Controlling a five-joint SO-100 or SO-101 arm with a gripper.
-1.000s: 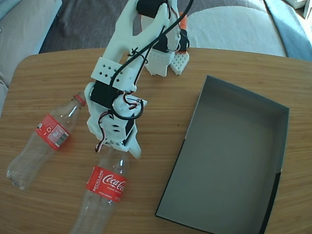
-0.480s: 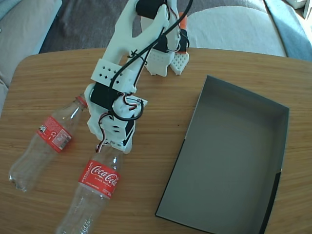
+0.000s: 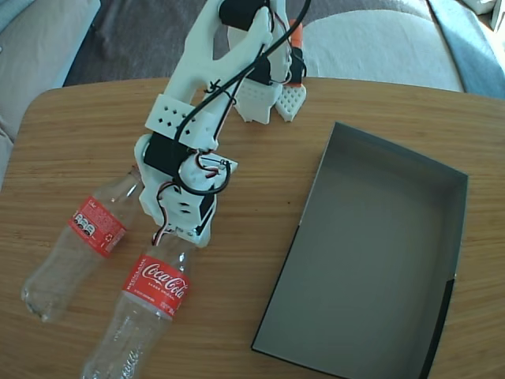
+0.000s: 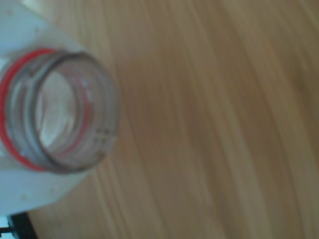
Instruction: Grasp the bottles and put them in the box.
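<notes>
I am watching the gripper (image 3: pixel 177 237) working at the neck of the near bottle (image 3: pixel 146 304), left of centre in the fixed view. The wrist view is showing the open mouth of that bottle (image 4: pixel 57 112) hard against a white finger (image 4: pixel 30 191) at the left edge, so I am reading it as pinching the neck, though the second finger is hiding from me.

The bottle is lying slanted toward the lower left, its body trailing off the bottom edge. A hold this far from the middle is risky: on lifting, the long body could swing down, drag on the table (image 3: pixel 260 150) or twist out. It could also clip the second bottle (image 3: pixel 83 245), lying just beside it at left.

Both are clear, uncapped, red-labelled, apparently empty. The box (image 3: pixel 442 237) is sitting empty at right, well apart.
</notes>
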